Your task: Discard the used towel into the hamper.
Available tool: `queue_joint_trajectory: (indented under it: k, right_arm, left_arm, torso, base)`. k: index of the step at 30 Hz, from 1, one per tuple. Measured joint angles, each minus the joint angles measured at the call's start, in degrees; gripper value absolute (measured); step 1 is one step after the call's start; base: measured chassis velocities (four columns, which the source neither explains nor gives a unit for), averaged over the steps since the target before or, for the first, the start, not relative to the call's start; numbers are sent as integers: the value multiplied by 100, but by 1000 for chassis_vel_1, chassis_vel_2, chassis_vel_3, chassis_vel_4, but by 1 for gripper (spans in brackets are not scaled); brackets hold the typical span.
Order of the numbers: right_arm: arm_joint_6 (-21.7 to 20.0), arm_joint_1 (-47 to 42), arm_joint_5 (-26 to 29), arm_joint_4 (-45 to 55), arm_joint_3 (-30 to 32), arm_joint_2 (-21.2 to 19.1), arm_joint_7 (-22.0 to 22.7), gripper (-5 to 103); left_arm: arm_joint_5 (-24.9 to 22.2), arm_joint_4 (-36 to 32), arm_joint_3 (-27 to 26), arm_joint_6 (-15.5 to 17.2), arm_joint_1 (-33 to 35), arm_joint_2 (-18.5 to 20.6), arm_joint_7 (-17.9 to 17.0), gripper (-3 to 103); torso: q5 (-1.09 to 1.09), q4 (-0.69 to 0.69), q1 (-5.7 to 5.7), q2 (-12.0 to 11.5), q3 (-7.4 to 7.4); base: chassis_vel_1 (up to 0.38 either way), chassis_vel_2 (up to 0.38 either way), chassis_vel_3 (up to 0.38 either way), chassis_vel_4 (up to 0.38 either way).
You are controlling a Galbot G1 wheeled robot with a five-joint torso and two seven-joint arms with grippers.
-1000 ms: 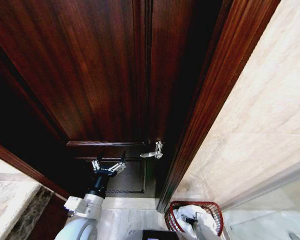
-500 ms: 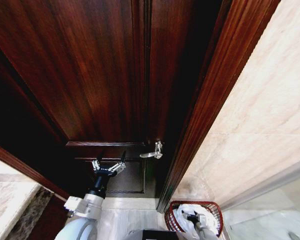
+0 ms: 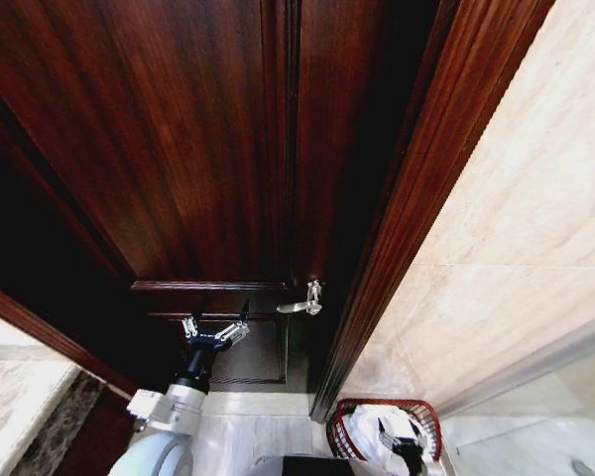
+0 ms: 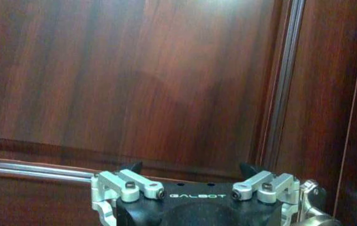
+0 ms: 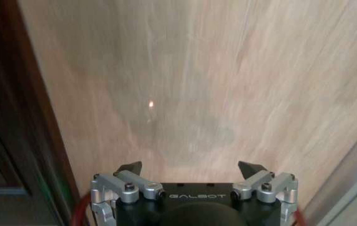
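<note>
Standing upright: the hamper (image 3: 385, 428) sits on the floor at the foot of the marble wall (image 3: 516, 228), just right of the door frame (image 3: 416, 198), mouth facing up, long axis vertical.
Hamper contents: a white towel (image 3: 369, 431) lies bunched inside, filling most of the basket below the red-brown rim.
Right hand (image 3: 405, 444): above the hamper's mouth, over the towel; in the right wrist view (image 5: 191, 167) its two fingertips stand wide apart with nothing between them.
Change: half a second ago this hand was lower; it has now risen well up, with the towel left in the basket.
Left hand (image 3: 216, 324): held up before the dark wooden door (image 3: 198, 149), beside the silver handle (image 3: 303, 300), fingers spread, unmoved.
</note>
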Motion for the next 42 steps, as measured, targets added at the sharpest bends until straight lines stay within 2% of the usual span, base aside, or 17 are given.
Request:
queue_joint_trajectory:
  k: [1,2,4,5,9,14,20,28,42]
  right_arm:
    - [0,0,0,0,0,0,0,100]
    - [98,-397,5,640,-7,80,61,100]
    - [204,-894,78,1629,-53,204,180,100]
    - [204,-894,78,1629,-53,204,180,100]
    - [446,-1739,189,3155,-107,394,396,100]
    - [682,-2354,176,4140,-138,416,592,100]
    - [800,-2636,174,5089,-255,413,610,100]
    - [713,-2541,189,5577,-338,407,468,100]
    - [733,-2440,292,5552,-318,402,388,100]
  left_arm:
    - [0,0,0,0,0,0,0,100]
    - [0,0,0,0,0,-1,0,100]
    - [0,0,-1,0,0,-1,0,100]
    - [0,0,-1,0,0,-1,0,100]
    - [0,0,0,0,0,-1,0,100]
    - [0,0,-1,0,0,-1,0,100]
    - [0,0,0,0,0,-1,0,100]
    - [0,0,0,0,0,-1,0,100]
    - [0,0,-1,0,0,-1,0,100]
  torso:
    - [0,0,0,0,0]
    - [-5,0,0,1,0]
    - [0,1,0,2,1]
    - [0,1,0,2,1]
    - [-3,1,1,2,2]
    - [-2,0,1,2,2]
    - [-3,1,1,3,2]
    - [-2,1,2,3,3]
    - [-1,1,2,4,3]
  base:
    - [0,0,0,0]
    - [0,0,0,0]
    - [0,0,0,0]
    - [0,0,0,0]
    - [0,0,0,0]
    - [0,0,0,0]
    - [0,0,0,0]
    - [0,0,0,0]
    - [0,0,0,0]
